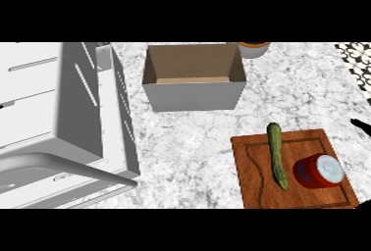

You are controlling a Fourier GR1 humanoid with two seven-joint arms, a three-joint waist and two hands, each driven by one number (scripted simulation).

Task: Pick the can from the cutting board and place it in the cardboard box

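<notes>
the short red can with its pale blue-white lid (pixel 319 170) stands upright on the right part of the brown wooden cutting board (pixel 253 191), just beside a long green cucumber (pixel 276 154), so the grasp should probably come from the right and close across the can's round body, away from the vegetable. only a black sliver of the right hand (pixel 360 123) shows at the right edge, well apart from the can, and i cannot tell how its fingers stand or whether they hold anything; the left hand is out of view. the open cardboard box with grey outer walls (pixel 194 95) stands well apart beyond the board across bare marbled counter (pixel 188 147), with a white appliance with a grey bar handle (pixel 58 127) at left and a small orange-rimmed pot (pixel 253 48) just behind the box, so the carry likely needs lift over the box's near wall.
</notes>
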